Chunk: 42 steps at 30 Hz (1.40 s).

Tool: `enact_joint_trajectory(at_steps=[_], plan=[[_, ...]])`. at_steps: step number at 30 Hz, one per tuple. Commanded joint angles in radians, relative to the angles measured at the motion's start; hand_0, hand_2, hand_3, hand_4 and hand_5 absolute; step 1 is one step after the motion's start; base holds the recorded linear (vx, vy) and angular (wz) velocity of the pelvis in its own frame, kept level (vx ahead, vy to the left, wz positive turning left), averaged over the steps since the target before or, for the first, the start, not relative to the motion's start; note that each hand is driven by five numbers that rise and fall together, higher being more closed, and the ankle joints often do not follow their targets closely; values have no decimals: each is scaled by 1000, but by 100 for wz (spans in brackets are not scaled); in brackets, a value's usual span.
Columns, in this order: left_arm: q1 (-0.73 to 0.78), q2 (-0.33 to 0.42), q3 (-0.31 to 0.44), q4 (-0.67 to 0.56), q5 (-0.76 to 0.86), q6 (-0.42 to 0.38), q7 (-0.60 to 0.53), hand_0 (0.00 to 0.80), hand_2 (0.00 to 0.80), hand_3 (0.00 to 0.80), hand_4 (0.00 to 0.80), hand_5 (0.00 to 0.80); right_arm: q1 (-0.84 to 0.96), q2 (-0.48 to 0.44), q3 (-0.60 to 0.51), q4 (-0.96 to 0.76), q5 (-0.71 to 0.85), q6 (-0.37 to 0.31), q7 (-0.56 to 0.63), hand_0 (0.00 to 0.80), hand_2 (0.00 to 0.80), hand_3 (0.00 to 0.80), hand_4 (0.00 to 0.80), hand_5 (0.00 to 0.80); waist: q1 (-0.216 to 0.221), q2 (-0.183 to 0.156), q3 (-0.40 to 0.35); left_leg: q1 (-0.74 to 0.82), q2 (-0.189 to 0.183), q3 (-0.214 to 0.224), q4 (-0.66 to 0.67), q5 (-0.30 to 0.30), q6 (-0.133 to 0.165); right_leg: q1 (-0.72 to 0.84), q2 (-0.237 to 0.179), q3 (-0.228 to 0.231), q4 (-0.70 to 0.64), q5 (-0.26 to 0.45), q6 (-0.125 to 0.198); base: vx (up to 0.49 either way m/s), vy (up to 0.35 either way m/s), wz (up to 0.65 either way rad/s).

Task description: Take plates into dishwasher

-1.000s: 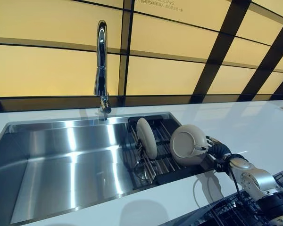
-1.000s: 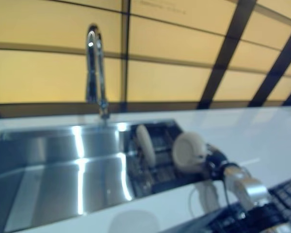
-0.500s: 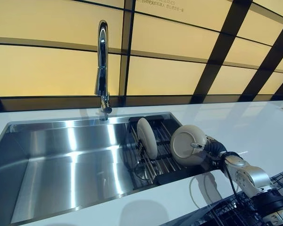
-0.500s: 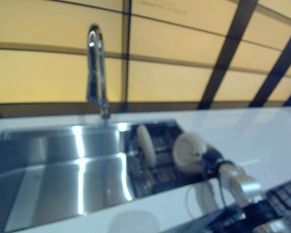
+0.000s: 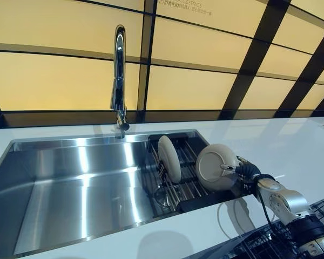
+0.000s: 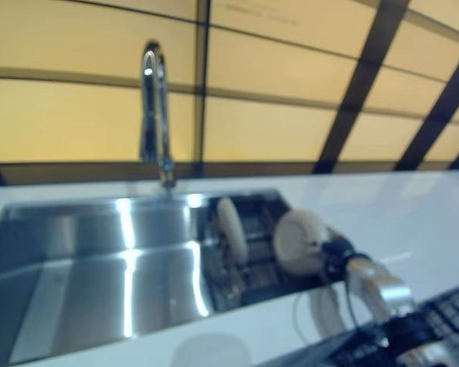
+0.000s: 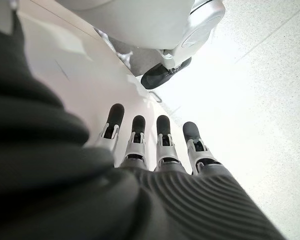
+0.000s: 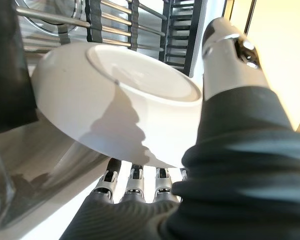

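Our right hand [image 5: 244, 170] is open around the plate's rim, not yet gripping; it stands on edge, its bottom facing us. Left fingers [image 7: 162, 137] straight, holding nothing.

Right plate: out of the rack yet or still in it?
Still in. The right plate stands on edge in the rack in the sink, beside the other plate. The right hand is open around its rim, not yet gripping.

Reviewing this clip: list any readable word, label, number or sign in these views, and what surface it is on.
Wall panel behind the sink: one line of small print along the top edge, too small and cut off to read.
Plate at the right hand, plate standing in the rack, faucet, countertop: no text visible.
Left hand view: no text visible.
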Motion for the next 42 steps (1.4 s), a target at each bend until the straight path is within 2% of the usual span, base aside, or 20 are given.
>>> enact_joint_trajectory(at_steps=[1,23,24,25,26,27,28,42], plan=[[-124,8,-58,-35,39,-18,0,0,0,0,0,0,-145,-8,27,41,14,-23,-12,0,0,0,0,0,35,31,-1,13,-53,40,27,-106,91,-7,28,16,74,-63,42,0,0,0],[-125,10,-60,-45,40,-13,-5,0,0,0,0,0,-146,-2,39,60,-7,-10,12,0,0,0,0,0,37,32,3,10,-56,38,25,-105,93,-11,26,14,76,-60,43,0,0,0],[-124,11,-60,-44,38,-15,-5,0,0,0,0,0,-145,-2,39,60,-9,-10,16,56,56,56,56,56,37,32,4,10,-55,39,26,-106,93,-12,26,13,77,-61,43,0,0,0],[-124,11,-58,-43,39,-16,-5,0,0,0,0,0,-144,0,40,59,-8,-9,13,147,147,147,147,147,38,32,5,9,-56,39,27,-105,94,-12,26,14,77,-60,43,0,0,0],[-124,11,-58,-44,40,-16,-5,0,0,0,0,0,-143,2,40,57,-8,-6,11,414,414,414,414,414,38,32,5,8,-56,39,28,-106,94,-12,26,14,77,-60,42,0,0,0],[-124,11,-58,-45,40,-15,-4,0,0,0,0,0,-142,4,40,56,-7,-6,10,555,555,555,555,555,38,32,5,8,-56,38,28,-106,94,-12,27,15,77,-60,43,0,0,0],[-124,10,-58,-44,39,-15,-3,0,0,0,0,0,-141,4,40,57,-7,-8,11,800,800,800,800,800,38,32,6,9,-56,39,27,-106,94,-13,27,15,77,-60,43,0,0,0],[-122,11,-59,-51,37,-12,-4,0,0,0,0,0,-136,6,38,52,-15,-15,25,800,800,800,800,800,39,32,7,5,-55,38,32,-107,94,-12,26,15,79,-63,41,0,0,0]])
